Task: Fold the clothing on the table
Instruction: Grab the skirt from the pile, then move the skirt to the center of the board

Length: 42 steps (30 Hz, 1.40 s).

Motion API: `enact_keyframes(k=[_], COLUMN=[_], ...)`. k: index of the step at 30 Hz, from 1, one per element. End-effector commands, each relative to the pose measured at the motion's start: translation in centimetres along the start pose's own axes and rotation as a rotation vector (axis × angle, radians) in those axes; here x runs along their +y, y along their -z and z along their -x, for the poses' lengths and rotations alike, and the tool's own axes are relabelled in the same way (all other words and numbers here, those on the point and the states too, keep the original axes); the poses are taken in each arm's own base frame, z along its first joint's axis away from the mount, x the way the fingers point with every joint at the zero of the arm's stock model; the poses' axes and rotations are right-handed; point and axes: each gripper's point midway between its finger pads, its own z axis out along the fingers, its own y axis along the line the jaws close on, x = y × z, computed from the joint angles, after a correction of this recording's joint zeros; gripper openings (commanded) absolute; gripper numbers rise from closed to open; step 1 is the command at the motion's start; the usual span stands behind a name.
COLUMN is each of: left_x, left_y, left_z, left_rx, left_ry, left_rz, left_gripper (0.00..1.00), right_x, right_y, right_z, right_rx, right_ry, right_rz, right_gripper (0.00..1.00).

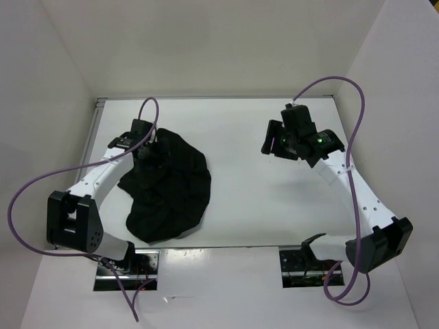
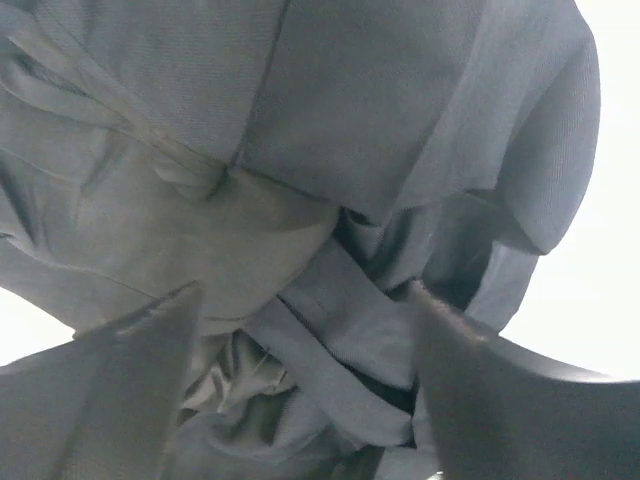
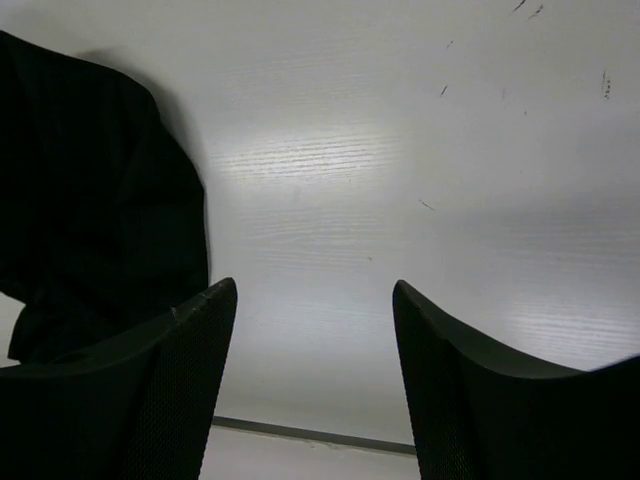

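The clothing (image 1: 171, 195) is a black skirt lying crumpled in a heap on the left half of the white table (image 1: 274, 205). My left gripper (image 1: 152, 152) hovers above the heap's far left part. In the left wrist view the fabric (image 2: 330, 130) fills the frame, and the left gripper (image 2: 303, 290) stands open with bunched folds beneath its fingers. My right gripper (image 1: 271, 145) hovers open over bare table to the right of the skirt, apart from it. The right wrist view shows the right gripper (image 3: 312, 290) with nothing between its fingers, and the clothing (image 3: 90, 200) dark at the left.
White walls (image 1: 62, 75) close in the table on the left, back and right. A metal strip (image 1: 96, 130) runs along the table's left edge. Purple cables (image 1: 343, 89) loop off both arms. Two mounting plates (image 1: 305, 264) sit at the near edge.
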Motion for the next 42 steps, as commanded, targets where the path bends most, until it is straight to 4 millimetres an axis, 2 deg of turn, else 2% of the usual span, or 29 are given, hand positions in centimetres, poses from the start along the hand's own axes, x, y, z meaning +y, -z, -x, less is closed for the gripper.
enact_keyframes(k=[1,6,9,10,12,13,14,15,18,19,20,23,24,25,26,27,28,29,32,33,34,35,36,37,38,39,40,41,42], left_x=[-0.4,-0.5,-0.3,-0.3,-0.7,-0.5,-0.5,-0.4,-0.6,-1.2,-3.9,-8.4,-12.2,-13.8,-15.7,-17.5,-19.0,-20.0,-20.8,-20.9,-20.8,-20.3,-20.3,-19.5,-18.9,-17.2,-16.7,-15.7,-14.7], left_y=[0.2,0.0,-1.5,-3.0,-4.0,-6.1,-7.0,-8.4,-9.4,-9.3,-7.5,-1.7,3.6,7.0,10.5,13.2,19.7,22.7,29.2,30.0,28.9,29.4,28.5,29.5,28.3,21.6,20.3,20.4,18.2], left_z=[3.2,7.9,10.4,10.5,11.9,11.5,11.4,11.4,12.3,12.8,15.4,20.4,23.8,25.3,26.3,25.9,27.7,27.5,25.5,25.0,24.1,23.2,22.2,21.6,21.0,18.9,18.1,16.4,14.6], left_rx=[-0.092,-0.210,-0.261,-0.256,-0.271,-0.228,-0.206,-0.178,-0.188,-0.187,-0.246,-0.358,-0.450,-0.503,-0.551,-0.543,-0.672,-0.710,-0.748,-0.750,-0.695,-0.680,-0.641,-0.665,-0.645,-0.501,-0.498,-0.488,-0.425], left_ry=[0.004,0.011,0.008,0.007,-0.007,-0.010,-0.011,-0.013,-0.012,-0.013,-0.048,-0.121,-0.154,-0.181,-0.205,-0.240,-0.272,-0.299,-0.341,-0.352,-0.348,-0.345,-0.351,-0.342,-0.327,-0.266,-0.251,-0.222,-0.195], left_rz=[0.024,0.055,0.062,0.064,0.060,0.076,0.084,0.094,0.100,0.076,0.007,-0.079,-0.207,-0.277,-0.355,-0.460,-0.547,-0.603,-0.727,-0.746,-0.744,-0.739,-0.732,-0.713,-0.684,-0.592,-0.578,-0.569,-0.535], left_gripper=[0.99,1.00,1.00,1.00,0.93,0.89,0.82,0.66,0.30,0.00,0.00,0.00,0.00,0.00,0.00,0.00,0.00,0.00,0.00,0.00,0.00,0.00,0.00,0.05,0.06,0.08,0.14,0.36,0.74], right_x=[0.9,1.4,1.7,1.6,1.6,1.5,1.6,1.7,1.5,1.5,1.4,1.7,1.8,1.9,1.9,1.7,1.8,1.8,1.5,1.1,0.6,0.2,-0.1,-0.8,-1.1,-1.1,-1.8,-2.0,-1.9], right_y=[0.2,0.1,0.3,0.1,0.4,0.5,0.9,0.9,1.3,1.7,1.5,1.9,1.9,1.9,1.9,1.9,1.9,1.9,1.9,1.9,1.8,1.6,1.5,1.5,1.4,1.4,1.4,1.4,1.6], right_z=[0.7,0.9,0.7,0.4,0.2,0.0,0.3,0.3,-0.1,0.4,-0.1,0.3,0.2,0.4,0.4,0.6,0.8,0.8,1.0,0.9,1.2,1.1,1.2,1.3,1.4,1.4,1.5,1.6,1.9], right_rx=[-0.031,-0.029,-0.027,-0.019,-0.017,-0.018,-0.036,-0.036,-0.036,-0.059,-0.044,-0.055,-0.050,-0.060,-0.060,-0.064,-0.073,-0.073,-0.084,-0.087,-0.094,-0.089,-0.093,-0.091,-0.095,-0.095,-0.093,-0.093,-0.103], right_ry=[-0.001,-0.001,-0.001,-0.001,-0.010,-0.010,-0.011,-0.022,-0.022,-0.030,-0.038,-0.044,-0.043,-0.034,-0.034,-0.040,-0.041,-0.041,-0.047,-0.055,-0.054,-0.060,-0.052,-0.053,-0.059,-0.046,-0.045,-0.053,-0.040], right_rz=[0.051,0.073,0.096,0.092,0.101,0.102,0.113,0.113,0.125,0.130,0.132,0.157,0.165,0.170,0.170,0.164,0.169,0.169,0.168,0.159,0.149,0.138,0.132,0.113,0.107,0.106,0.091,0.091,0.095], right_gripper=[0.69,0.69,0.69,0.69,0.69,0.69,0.69,0.69,0.69,0.69,0.69,0.69,0.68,0.68,0.68,0.68,0.68,0.68,0.68,0.68,0.68,0.68,0.68,0.68,0.68,0.68,0.68,0.68,0.68])
